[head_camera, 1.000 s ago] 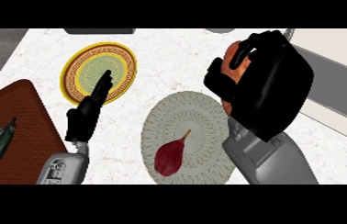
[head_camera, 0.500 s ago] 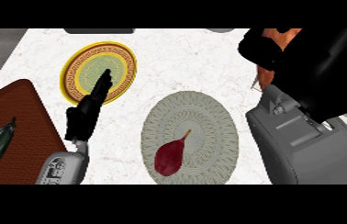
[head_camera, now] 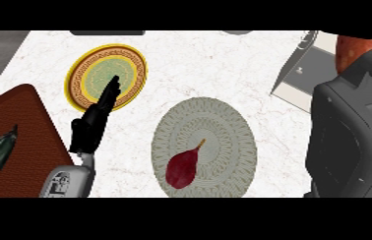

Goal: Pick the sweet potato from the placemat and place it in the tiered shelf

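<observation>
1. Left robot hand [head_camera: 93, 128] is open, fingers straight, tips over the one yellow plate [head_camera: 135, 60];
2. Right robot hand [head_camera: 349, 101], at the right edge, is closed on the one sweet potato [head_camera: 355, 51], which I see in the top right corner beside the one tiered shelf [head_camera: 309, 72];
3. I count one round placemat [head_camera: 218, 121] on the desk [head_camera: 210, 62], bearing one dark red stalked item [head_camera: 181, 166];
4. One brown mat [head_camera: 29, 126] lies at the left edge.

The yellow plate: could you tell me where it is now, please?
In the head view the yellow plate lies at upper left on the counter, with fingers of the left hand over its lower part and the grey placemat to its lower right.
</observation>
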